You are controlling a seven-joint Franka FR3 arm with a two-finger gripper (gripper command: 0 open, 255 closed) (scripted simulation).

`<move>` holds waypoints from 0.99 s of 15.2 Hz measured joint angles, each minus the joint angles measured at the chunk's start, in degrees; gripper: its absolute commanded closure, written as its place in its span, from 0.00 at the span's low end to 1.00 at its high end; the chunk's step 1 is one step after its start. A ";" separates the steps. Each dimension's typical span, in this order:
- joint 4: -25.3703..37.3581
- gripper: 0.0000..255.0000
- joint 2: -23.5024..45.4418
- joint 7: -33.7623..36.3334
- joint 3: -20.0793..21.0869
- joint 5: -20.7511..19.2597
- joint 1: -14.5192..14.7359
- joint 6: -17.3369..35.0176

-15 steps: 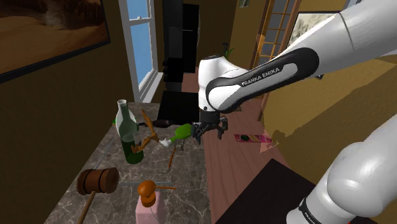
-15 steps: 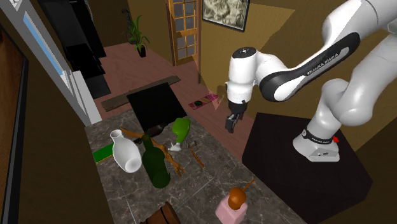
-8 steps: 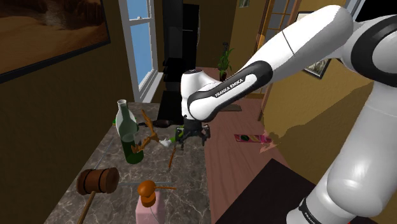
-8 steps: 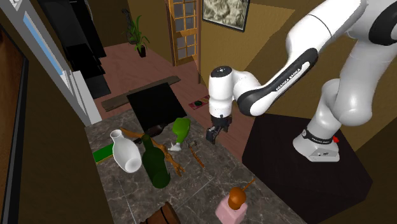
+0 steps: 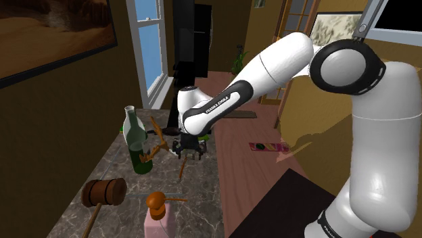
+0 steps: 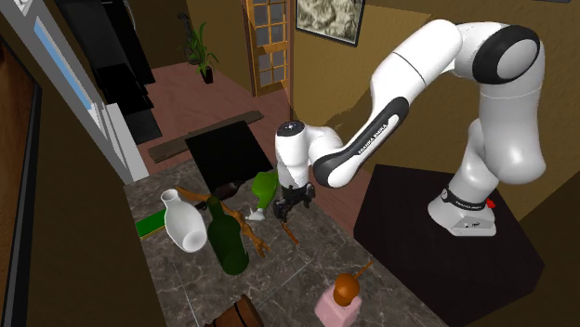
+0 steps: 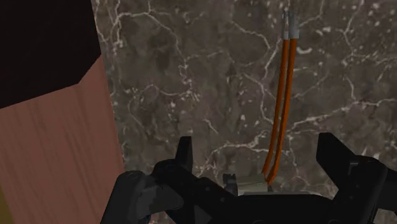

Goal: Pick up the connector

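Looking over the marble counter (image 5: 203,201): at the shoulder view's left a wooden mallet (image 5: 103,193) is lying flat, w/ a green bottle (image 5: 137,143) standing upright just beyond it. Next over, the gripper (image 5: 189,150) is hanging low above the counter, pointing down, fingers (image 7: 185,154) spread apart & pinching nothing. The connector (image 5: 182,169), thin orange wires w/ a pale plug, is lying on the counter right under it. In the wrist view the plug end is sitting between the fingers & the wires are running away from them. Further right, the white arm (image 5: 270,67) is arching over to its dark stand (image 5: 270,209).
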 measured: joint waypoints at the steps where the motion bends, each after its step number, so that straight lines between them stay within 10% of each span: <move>1: 1.76 0.00 1.80 1.13 -0.45 -0.20 0.39 0.17; 11: 9.30 0.00 12.63 4.94 -2.96 -2.00 2.61 3.87; 12: 9.42 1.00 12.96 5.00 -3.02 -2.07 2.69 4.07; 15: 9.61 1.00 13.25 5.05 -3.08 -2.13 2.77 4.18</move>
